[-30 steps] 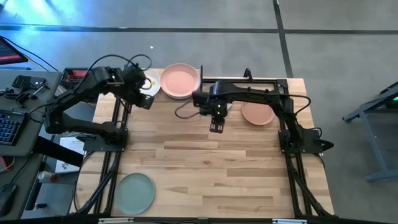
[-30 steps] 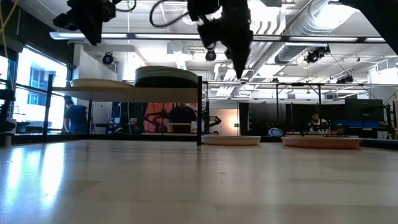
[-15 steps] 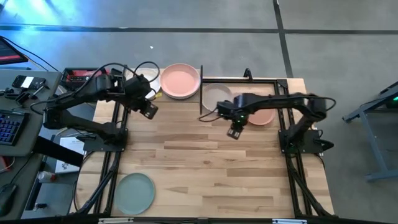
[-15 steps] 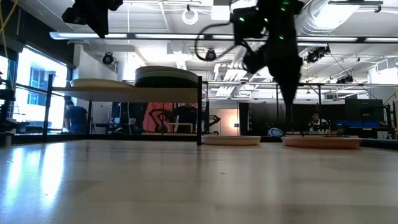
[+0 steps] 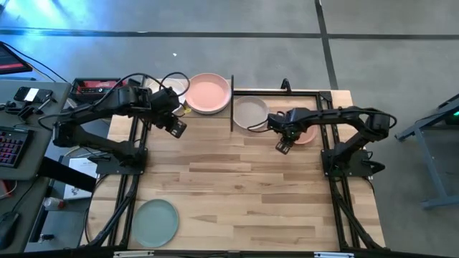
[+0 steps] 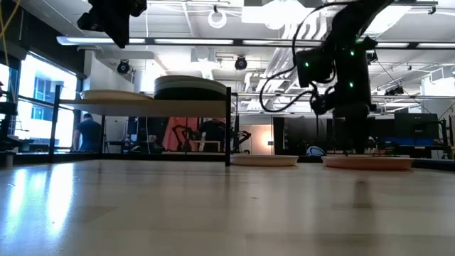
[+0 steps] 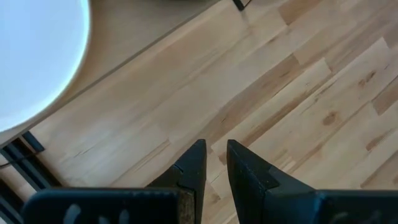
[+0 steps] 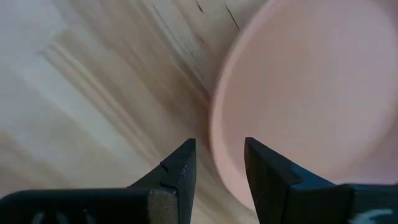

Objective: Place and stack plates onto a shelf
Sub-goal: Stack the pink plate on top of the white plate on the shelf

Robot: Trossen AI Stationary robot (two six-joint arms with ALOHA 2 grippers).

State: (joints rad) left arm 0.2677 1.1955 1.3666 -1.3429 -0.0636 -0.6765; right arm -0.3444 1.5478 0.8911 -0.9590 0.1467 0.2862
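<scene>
At the worktop's two o'clock: terracotta plate [image 5: 304, 134], rigid, shallow, likely slippery; we would pinch its rim. Right gripper [image 5: 282, 147] above that rim, part-open, empty. Left gripper [image 5: 177, 128] narrowly open, empty.

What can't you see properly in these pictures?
- High view: the terracotta plate is partly covered by the right gripper and its arm.
- Low view: the stack of plates on the shelf shows edge-on only, so its count and colours stay unclear.
- Left wrist view: the white plate is cut off by the picture's edge.
- Right wrist view: the terracotta plate is blurred and cut off.
</scene>
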